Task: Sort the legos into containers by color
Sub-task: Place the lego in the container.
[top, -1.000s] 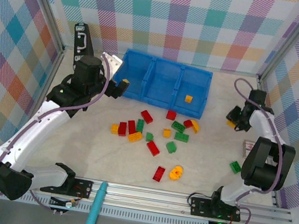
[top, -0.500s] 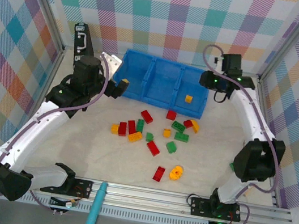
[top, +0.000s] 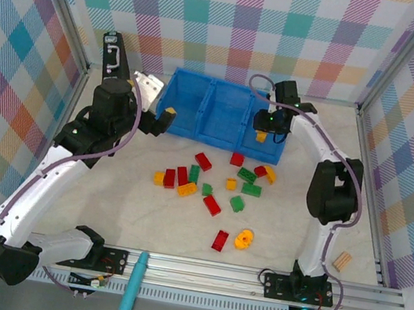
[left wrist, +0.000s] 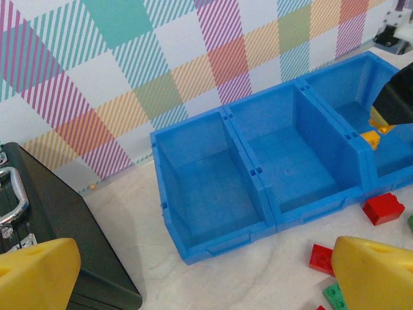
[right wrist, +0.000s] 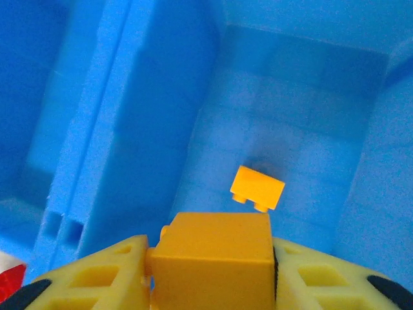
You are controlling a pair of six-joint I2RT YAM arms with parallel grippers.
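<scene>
Orange brick (right wrist: 216, 240) clamped in right end effector (right wrist: 213, 259), left end effector (left wrist: 206, 271) spread wide

Nothing legible anywhere: the blue tray (top: 226, 114), the bricks (top: 203, 161) and the black case (left wrist: 58, 213) carry no word, number, label or brand that can be read.

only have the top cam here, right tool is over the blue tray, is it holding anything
observer: yes, a yellow-orange brick sits pinched between the right tool's fingers, above the blue tray's right compartment.
operator: anything in that compartment already
observer: a second yellow-orange brick lies on its floor, apart from the held one.
operator: and the other arm
observer: the left tool's yellow fingers stand wide apart with nothing between them, facing the tray's front.
</scene>
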